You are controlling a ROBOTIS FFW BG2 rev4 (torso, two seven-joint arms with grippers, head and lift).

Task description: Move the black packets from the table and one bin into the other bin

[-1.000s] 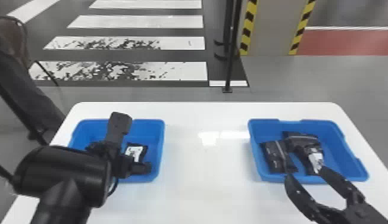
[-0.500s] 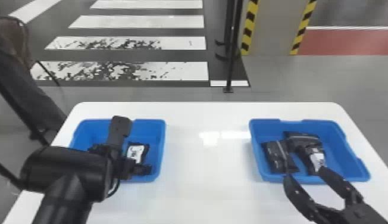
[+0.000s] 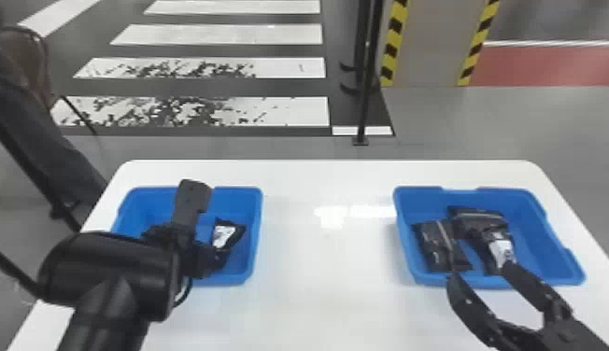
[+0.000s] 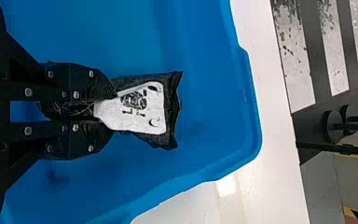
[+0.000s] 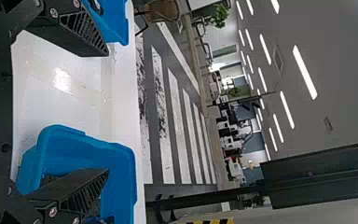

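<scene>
Our left claw is closed on a packet inside the left bin. We have our right claw wide open by the right bin, where more packets lie.

Left blue bin has one crumpled black packet, white label showing, pinched at one end. Right blue bin holds shiny black packets, bunched together, one white patch visible. Bins sit upright, well apart.
</scene>
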